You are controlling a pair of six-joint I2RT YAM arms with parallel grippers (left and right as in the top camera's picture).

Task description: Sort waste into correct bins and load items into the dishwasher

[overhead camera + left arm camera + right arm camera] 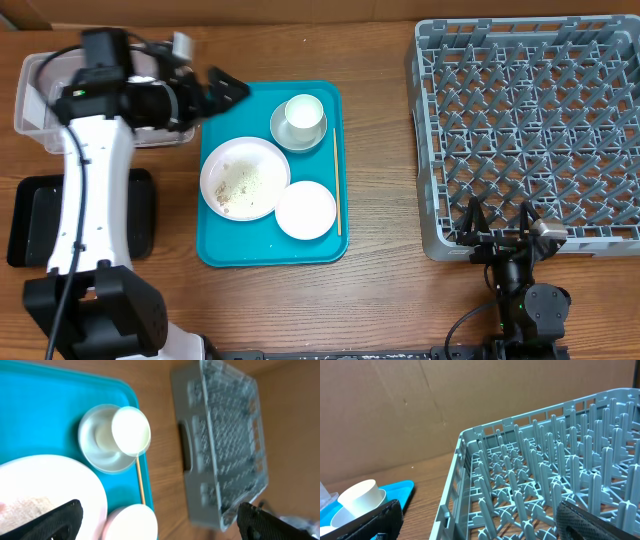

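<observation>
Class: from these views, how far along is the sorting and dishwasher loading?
Done: nothing visibly; the dish rack holds no dishes. In hand: nothing; left gripper and right gripper are open. Left: crumbs on the large plate, plus small plate, bowl and cup, all on the teal tray.

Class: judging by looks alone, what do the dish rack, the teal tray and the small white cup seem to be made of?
Dish rack: moulded grey plastic, matte; thin uniform pegs and lattice.
Teal tray: likely plastic, smooth with a slight sheen; uniform colour, rounded rim.
Cup: thin-walled, matte white; paper or plastic, unclear.
</observation>
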